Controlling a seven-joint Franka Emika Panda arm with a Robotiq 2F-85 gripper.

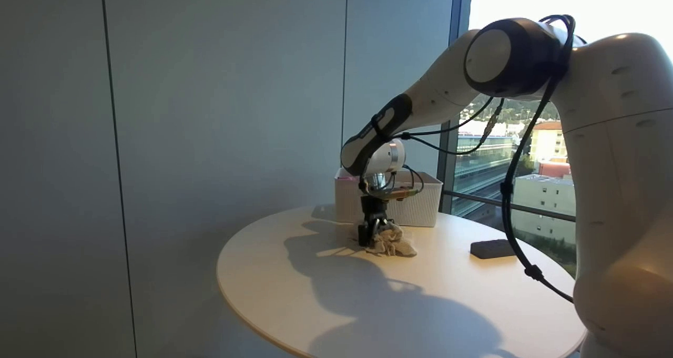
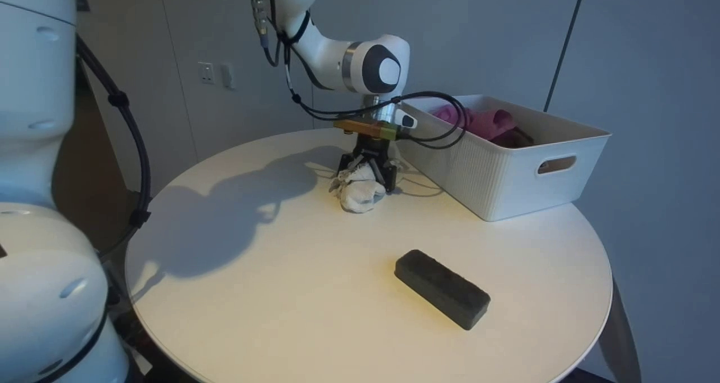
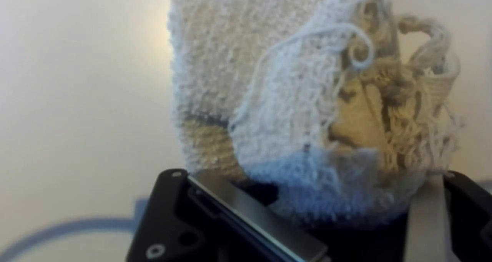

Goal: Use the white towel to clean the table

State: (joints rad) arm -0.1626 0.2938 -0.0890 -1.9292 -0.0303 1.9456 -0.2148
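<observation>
The white towel (image 2: pixel 361 196) lies crumpled on the round white table (image 2: pixel 292 321), near its far side from this exterior view. It also shows in an exterior view (image 1: pixel 399 244) and fills much of the wrist view (image 3: pixel 223 54), with frayed threads on its right part. My gripper (image 2: pixel 365 178) points down, low over the table, with its fingers on either side of the towel. In the wrist view the fingers of the gripper (image 3: pixel 313 175) are nearly closed, the left pad tilted, with towel cloth between them. The towel's underside is hidden.
A white ribbed box (image 2: pixel 540 189) with pink cloth (image 2: pixel 489 124) inside stands close beside the gripper, and it shows in an exterior view too (image 1: pixel 423 208). A dark oblong block (image 2: pixel 441 288) lies on the table. A wall stands behind the table.
</observation>
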